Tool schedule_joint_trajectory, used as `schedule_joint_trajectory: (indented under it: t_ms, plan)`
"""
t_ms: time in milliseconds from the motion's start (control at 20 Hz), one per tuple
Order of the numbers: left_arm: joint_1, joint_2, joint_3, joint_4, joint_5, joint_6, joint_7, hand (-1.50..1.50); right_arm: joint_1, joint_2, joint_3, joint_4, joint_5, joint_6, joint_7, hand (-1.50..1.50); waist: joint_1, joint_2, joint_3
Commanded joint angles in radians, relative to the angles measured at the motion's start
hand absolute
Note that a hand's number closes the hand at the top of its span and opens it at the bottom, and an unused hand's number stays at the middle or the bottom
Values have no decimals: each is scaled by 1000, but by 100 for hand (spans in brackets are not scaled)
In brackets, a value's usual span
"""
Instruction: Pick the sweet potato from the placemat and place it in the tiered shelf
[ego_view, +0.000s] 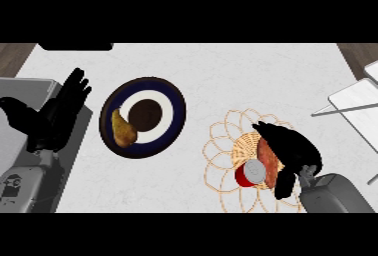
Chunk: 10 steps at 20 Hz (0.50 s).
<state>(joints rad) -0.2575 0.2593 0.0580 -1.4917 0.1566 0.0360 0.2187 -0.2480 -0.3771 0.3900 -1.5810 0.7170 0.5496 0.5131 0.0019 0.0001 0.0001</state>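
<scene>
Fingers of the right hand (291, 150) reach over the sweet potato (269, 160) on the woven placemat (225, 131), lower right, beside a red can (251, 174). Left hand (60, 107) rests open, mid-left. Pear (122, 129) lies on a blue plate (176, 107). Tiered shelf (353, 97) sits upper right.

We see the white counter (221, 75) evenly and brightly lit from above, without glare. Soft shadows edge the dark plate (142, 118) at left and the woven placemat (221, 150) at lower centre. Both black hands read as near-silhouettes, surface detail lost.
</scene>
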Motion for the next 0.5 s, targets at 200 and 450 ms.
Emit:
schedule_joint_trajectory:
  t_ms: [200,450]
  plan:
    - [41,-44,4,-25,-35,-7,-18,0,49,77,-25,74,95,-27,-68,-150,-2,-1,0]
    - [65,-55,-9,-98,-47,-6,36,0,50,101,-20,145,136,-36,-130,150,0,-1,0]
